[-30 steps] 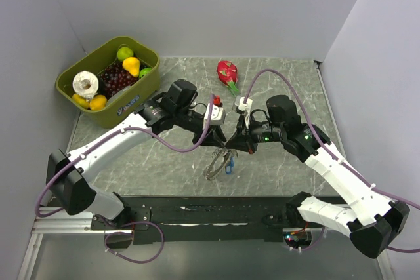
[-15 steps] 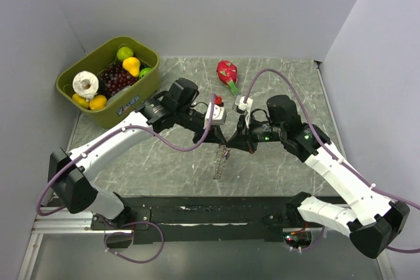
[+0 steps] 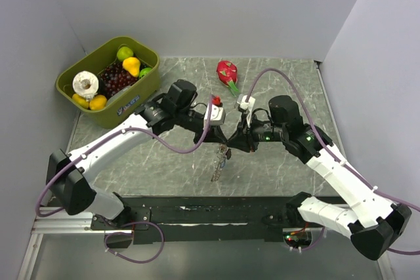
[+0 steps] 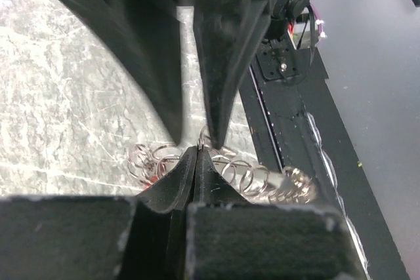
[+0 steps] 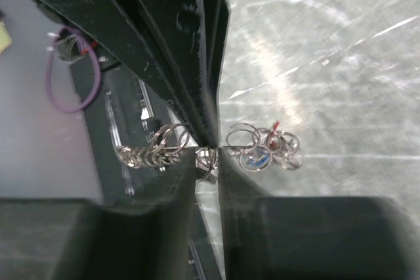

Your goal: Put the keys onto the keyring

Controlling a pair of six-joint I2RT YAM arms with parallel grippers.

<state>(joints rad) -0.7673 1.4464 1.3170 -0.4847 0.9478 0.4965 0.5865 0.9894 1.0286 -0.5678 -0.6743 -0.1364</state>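
Observation:
The keyring (image 3: 218,164) hangs edge-on under the two grippers, which meet above the table's middle. My left gripper (image 3: 222,140) is shut, pinching the hoop's thin wire at its tips (image 4: 197,152). My right gripper (image 3: 231,145) faces it, jaws nearly closed on the hoop with small rings bunched in the gap (image 5: 207,155). Several small silver rings (image 5: 147,152) are strung along the hoop on both sides. A blue key head (image 5: 256,159) and a red bit (image 5: 275,128) hang among the rings. Key blades are too small to make out.
A green bin (image 3: 141,90) of fruit stands at the back left. A dragon fruit (image 3: 227,70) lies at the back middle. A black rail (image 3: 197,211) runs along the near edge.
The hoop has turned from face-on to edge-on under the grippers, and the blue key barely shows from above. Both grippers stay together at nearly the same spot.

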